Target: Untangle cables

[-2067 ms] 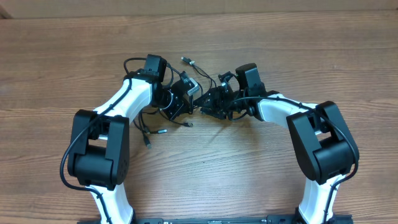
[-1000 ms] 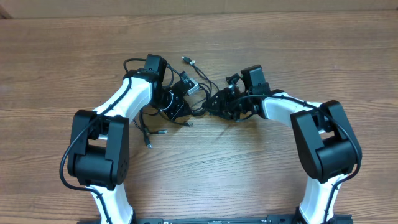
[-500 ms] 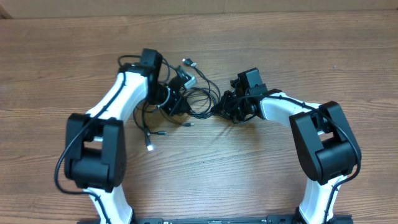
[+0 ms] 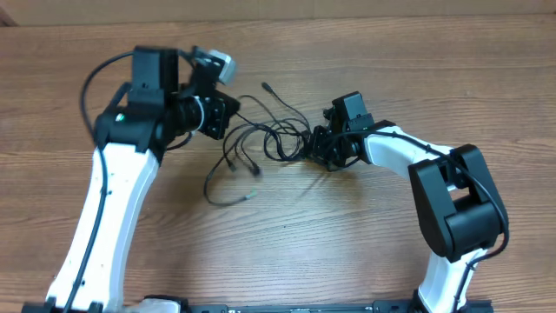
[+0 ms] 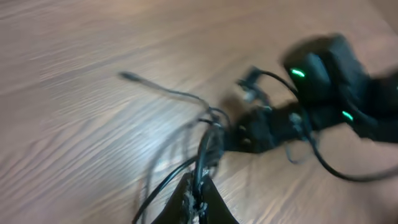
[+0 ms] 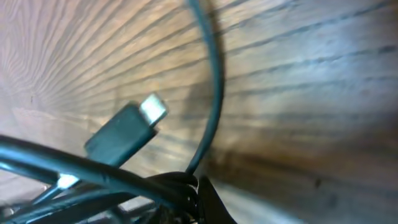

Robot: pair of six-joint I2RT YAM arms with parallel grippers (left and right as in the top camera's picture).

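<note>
Cables (image 4: pixel 261 143) lie on the table (image 4: pixel 347 243) between the 2 grippers, and the tight bundle has now opened into loose loops. The left gripper (image 4: pixel 221 111), clamped on 1 strand, has pulled away to the left, and the right gripper (image 4: pixel 313 149) has just closed on another. I judge the knot is loosening.

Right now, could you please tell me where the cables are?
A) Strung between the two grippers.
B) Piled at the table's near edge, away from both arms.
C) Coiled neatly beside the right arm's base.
A: the cables run from the left gripper across to the right gripper, and each gripper is shut on a strand.
</note>
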